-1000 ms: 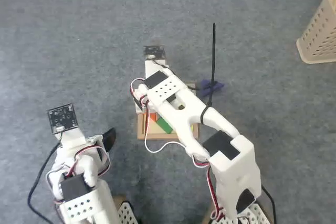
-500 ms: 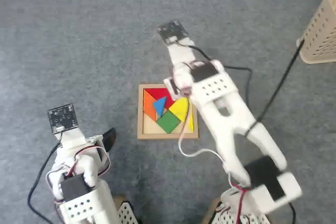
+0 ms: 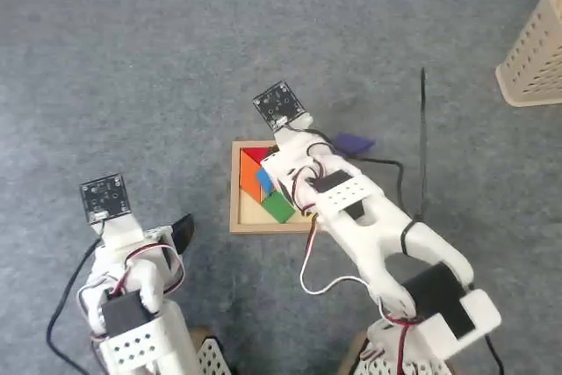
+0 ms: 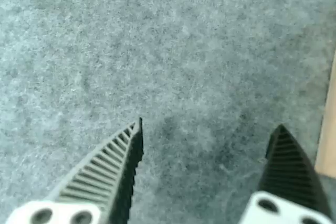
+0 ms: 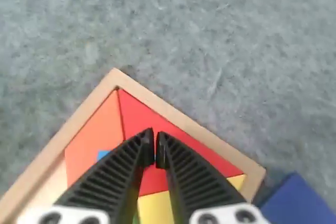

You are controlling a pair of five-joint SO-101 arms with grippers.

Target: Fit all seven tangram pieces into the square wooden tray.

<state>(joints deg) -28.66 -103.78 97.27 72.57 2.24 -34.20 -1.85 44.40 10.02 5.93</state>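
The square wooden tray (image 3: 235, 217) lies mid-carpet holding red (image 3: 252, 156), orange (image 3: 248, 191), blue (image 3: 263, 180) and green (image 3: 277, 207) pieces; my right arm covers its right part. In the right wrist view my right gripper (image 5: 154, 141) is shut, empty, tips just above the red triangle (image 5: 178, 142) near a tray corner (image 5: 114, 75), with orange (image 5: 94, 132) and yellow (image 5: 152, 205) pieces beside it. A purple piece (image 3: 354, 141) lies on the carpet outside the tray (image 5: 299, 198). My left gripper (image 4: 210, 129) stands open over bare carpet, left of the tray edge (image 4: 328, 129).
A beige slatted basket (image 3: 534, 50) stands at the far right. A black cable (image 3: 422, 142) rises to the right of the right arm. Grey carpet lies open all around the tray, and the left arm's base (image 3: 132, 322) sits at the near left.
The right arm swung right, uncovering the tray, then came back left and lower over the tray's upper right part. The left arm has stayed still.
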